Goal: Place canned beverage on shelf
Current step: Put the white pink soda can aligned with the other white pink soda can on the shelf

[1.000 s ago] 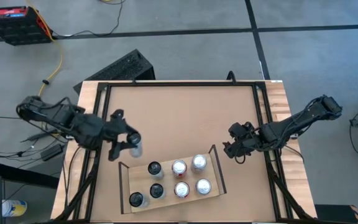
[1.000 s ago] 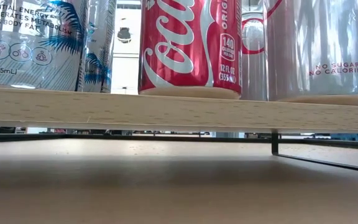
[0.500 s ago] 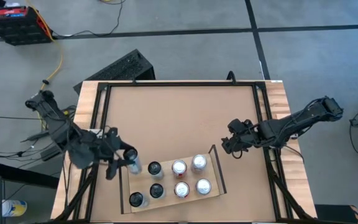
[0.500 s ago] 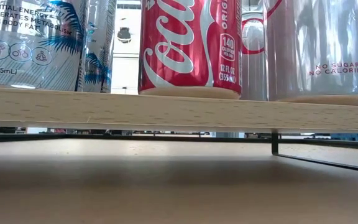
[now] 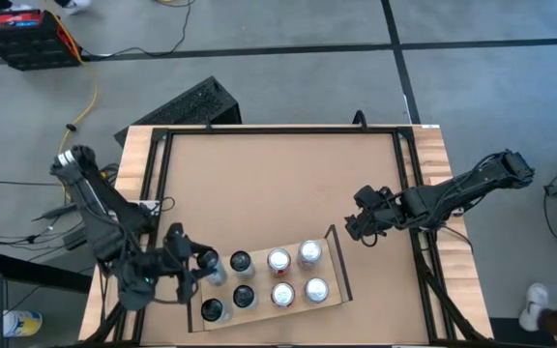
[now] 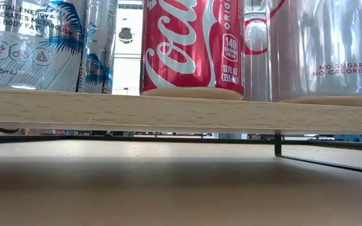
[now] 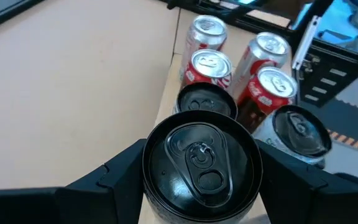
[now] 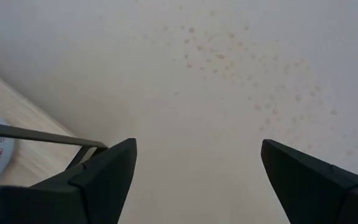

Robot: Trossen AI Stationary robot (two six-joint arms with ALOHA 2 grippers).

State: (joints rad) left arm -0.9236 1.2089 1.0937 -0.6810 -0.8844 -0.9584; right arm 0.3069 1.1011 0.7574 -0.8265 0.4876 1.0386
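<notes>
The shelf (image 5: 262, 278), a pale wood board with thin black end rails, lies near the table's near edge and carries several upright cans (image 5: 279, 260). Its edge fills the low view (image 6: 168, 112), with a red can (image 6: 190, 47) standing on it. My left gripper (image 5: 207, 271) is at the shelf's left end, shut on a black-topped can (image 7: 201, 158). My right gripper (image 5: 356, 230) is open and empty, over the tabletop just right of the shelf. My left gripper pinches the black-topped can between its two fingers (image 7: 124, 175), on opposite sides of the can's wall near the top rim (image 7: 151, 163). The fingers come from the table's left. The can stands upright; whether its bottom rests on the shelf is hidden.
A black-topped can (image 7: 205, 102) stands right beyond the held one, with red and silver cans (image 7: 211, 65) behind it. A black frame (image 5: 162, 174) runs round the brown tabletop. The far half of the tabletop (image 5: 278, 184) is bare.
My left gripper has carried the can toward the table's near edge, from beyond the shelf's far left corner to the shelf's left end, still shut on it. The can has stayed upright.
</notes>
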